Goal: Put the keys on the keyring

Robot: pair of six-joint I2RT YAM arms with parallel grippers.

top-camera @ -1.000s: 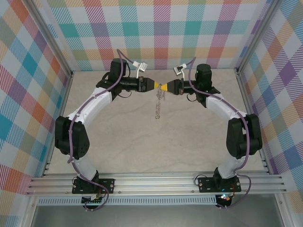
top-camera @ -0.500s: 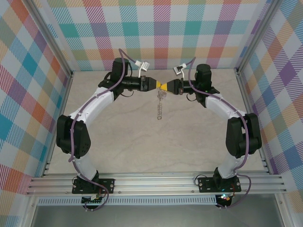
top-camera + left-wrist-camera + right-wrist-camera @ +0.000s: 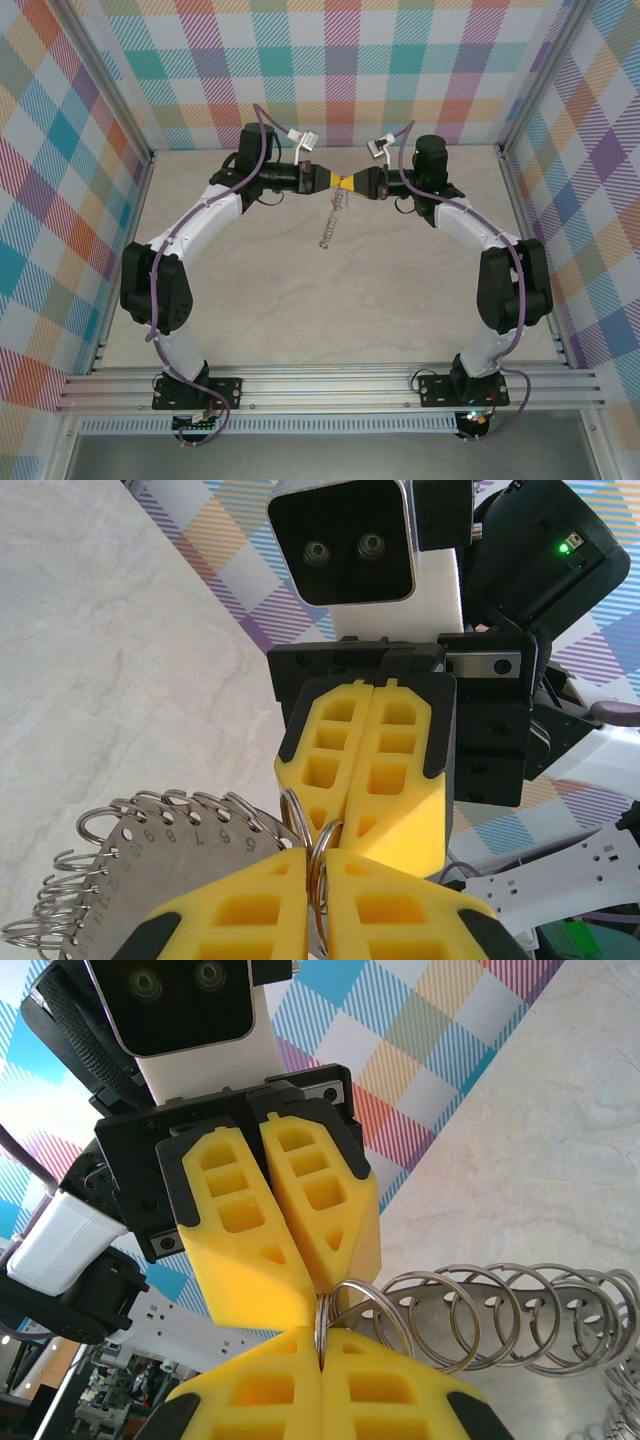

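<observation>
The table [image 3: 300,310] carries nothing that enters this step. The work is held in the air above its far middle, where the left arm [image 3: 205,212] and the right arm [image 3: 470,232] reach inward until their tips meet. The left gripper [image 3: 315,880] has its yellow pads pressed together on one thin wire loop. The right gripper [image 3: 320,1365] faces it tip to tip and is likewise clamped on the wire at the same spot. The keyring [image 3: 329,228] hangs from that joint grip. Its upper end is pinched between the two sets of pads, and the rest trails down towards the table, though it cannot be told from above whether the lower end rests on the surface. From the left wrist its flat grey body, stamped with numerals, lies just below and left of the pads, fringed by small wire loops [image 3: 480,1310]. To do the step well, both grips should probably hold the same loop on opposite sides. The arms should then part or twist only slightly, so that the coil opens without bending. Any pull should follow the plane of the loop, since the wire sits at the very pad tips and could slip out.
</observation>
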